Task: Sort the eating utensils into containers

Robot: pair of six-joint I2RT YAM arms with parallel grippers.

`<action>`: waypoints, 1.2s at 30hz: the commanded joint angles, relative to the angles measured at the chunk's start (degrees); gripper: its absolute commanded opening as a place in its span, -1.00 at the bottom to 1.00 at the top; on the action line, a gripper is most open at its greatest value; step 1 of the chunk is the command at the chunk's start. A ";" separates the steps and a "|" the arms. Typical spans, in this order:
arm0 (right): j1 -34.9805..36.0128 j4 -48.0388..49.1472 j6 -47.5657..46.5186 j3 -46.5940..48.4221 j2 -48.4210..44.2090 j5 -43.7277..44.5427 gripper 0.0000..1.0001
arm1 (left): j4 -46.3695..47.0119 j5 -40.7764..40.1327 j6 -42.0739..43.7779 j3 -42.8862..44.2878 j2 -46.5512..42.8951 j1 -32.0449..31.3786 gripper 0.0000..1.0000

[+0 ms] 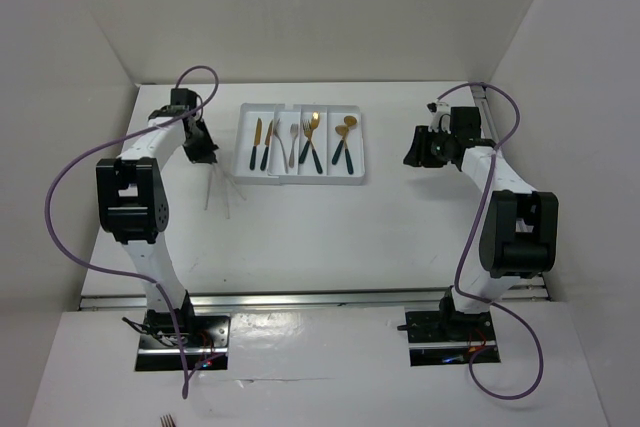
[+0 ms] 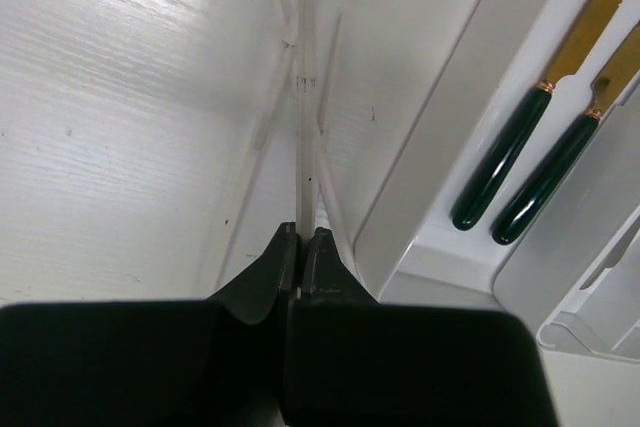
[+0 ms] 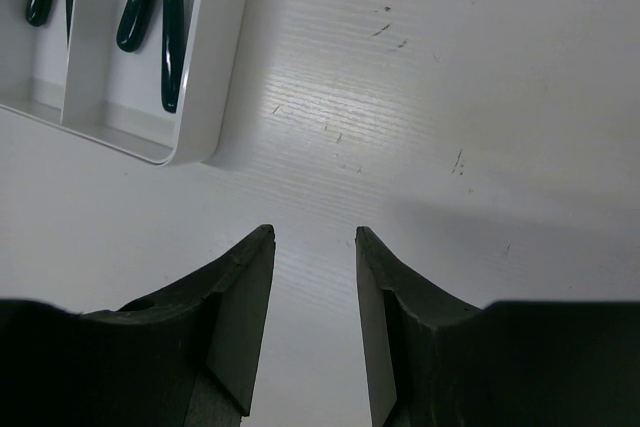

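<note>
The white tray (image 1: 300, 179) lies at the back middle of the table, and its compartments hold two gold knives (image 1: 262, 143), two silver forks (image 1: 292, 142), a gold fork (image 1: 312, 142) and two gold spoons (image 1: 343, 142). My left gripper (image 1: 205, 155) hangs just left of the tray. In the left wrist view it (image 2: 305, 232) is shut on a thin clear utensil (image 2: 304, 147) that runs forward over the table. What kind of utensil it is I cannot make out. The right gripper (image 3: 312, 232) stands open over bare table, right of the tray's corner (image 3: 215, 67).
More thin clear utensils (image 1: 228, 192) lie crossed on the table left of the tray, beside the one I hold. The tray's long side wall (image 2: 440, 147) runs close to my left fingers. White walls enclose the table on three sides.
</note>
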 commanded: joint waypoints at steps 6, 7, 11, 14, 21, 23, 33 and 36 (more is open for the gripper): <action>0.39 1.06 -0.26 1.54 -1.47 -0.85 -0.09 | 4.43 7.26 6.85 5.13 -3.72 -4.53 -1.00; 0.39 1.58 -0.26 1.54 -1.47 -0.85 -0.09 | 4.44 7.79 7.74 6.70 -3.72 -5.33 -1.00; 0.39 1.58 -0.26 1.54 -1.47 -0.85 -0.09 | 3.04 10.51 10.21 13.12 1.10 -8.05 -1.00; 0.39 1.58 -0.26 1.54 -1.47 -0.85 -0.09 | 1.02 12.19 11.53 18.31 5.67 -8.67 -1.00; 0.39 1.58 -0.78 0.92 -2.00 -0.85 -0.09 | 0.49 9.56 12.06 24.38 12.96 -9.20 -1.00; 0.39 1.58 -0.78 0.92 -2.00 -0.85 -0.09 | 0.49 8.32 12.66 25.00 14.02 -9.20 -1.00; 0.39 1.06 -1.31 0.92 -1.47 -0.32 -0.09 | 3.30 5.69 13.81 23.94 17.28 -9.20 -1.00; 0.39 1.06 -1.31 0.92 -0.95 -0.32 -0.09 | 1.20 4.89 13.81 25.25 18.68 -9.20 -0.88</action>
